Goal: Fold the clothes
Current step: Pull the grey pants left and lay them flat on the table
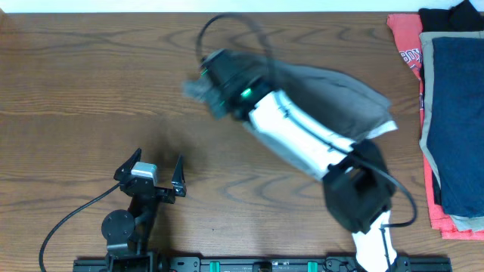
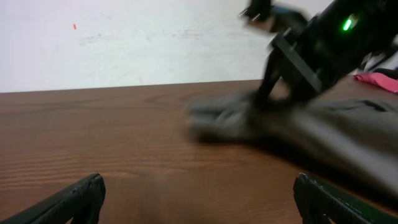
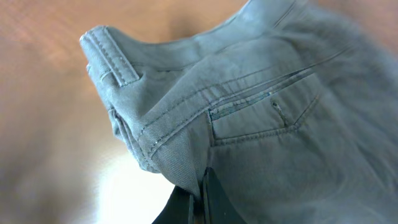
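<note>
Overhead, the grey woven cotton shorts [image 1: 340,91] lie bunched on the brown wooden table [image 1: 76,75]; the right gripper [image 1: 203,87], blurred, clamps their left end; the left gripper [image 1: 159,160] sits well apart, below and left of the shorts, jaws wide; stacked coral-red [image 1: 404,41], navy [image 1: 457,113] and black [image 1: 454,13] garments lie to their right. In the left wrist view the left gripper [image 2: 199,183] gapes over bare table; the shorts [image 2: 336,130] lie beyond under the right gripper [image 2: 273,87]. In the right wrist view the shorts [image 3: 280,143] fill the middle and right of the frame, waistband [image 3: 109,56] upper left; a fold is nipped at the dark finger [image 3: 205,205].
</note>
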Action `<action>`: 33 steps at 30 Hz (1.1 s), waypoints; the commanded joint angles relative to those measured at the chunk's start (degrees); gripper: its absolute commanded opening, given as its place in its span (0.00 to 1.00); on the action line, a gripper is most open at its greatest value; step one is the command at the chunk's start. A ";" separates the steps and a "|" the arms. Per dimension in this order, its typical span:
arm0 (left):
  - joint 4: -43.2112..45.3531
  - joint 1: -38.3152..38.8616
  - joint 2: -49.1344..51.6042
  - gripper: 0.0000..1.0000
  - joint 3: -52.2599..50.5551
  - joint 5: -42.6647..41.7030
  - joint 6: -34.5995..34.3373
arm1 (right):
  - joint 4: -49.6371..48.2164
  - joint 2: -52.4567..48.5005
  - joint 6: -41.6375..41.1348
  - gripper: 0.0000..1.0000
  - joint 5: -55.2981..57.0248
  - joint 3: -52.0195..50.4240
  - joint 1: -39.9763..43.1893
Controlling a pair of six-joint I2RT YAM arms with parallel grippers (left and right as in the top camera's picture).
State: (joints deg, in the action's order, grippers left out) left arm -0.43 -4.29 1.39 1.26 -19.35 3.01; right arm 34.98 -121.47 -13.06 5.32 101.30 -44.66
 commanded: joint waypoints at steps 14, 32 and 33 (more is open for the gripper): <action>-2.10 -0.24 -0.02 0.98 -0.98 -1.18 0.35 | 3.54 3.58 -2.80 0.88 -7.45 0.66 -3.54; -2.10 -0.24 -0.02 0.98 -0.98 -1.18 0.35 | 34.88 10.84 -6.49 0.99 -7.04 -1.53 29.49; -2.10 -0.24 -0.02 0.98 -0.98 -1.18 0.35 | 34.60 10.84 -7.80 0.99 -7.06 -2.97 31.39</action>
State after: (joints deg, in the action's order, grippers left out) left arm -0.43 -4.32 1.39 1.26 -19.35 3.03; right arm 69.36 -110.24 -18.06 -1.72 100.55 -16.73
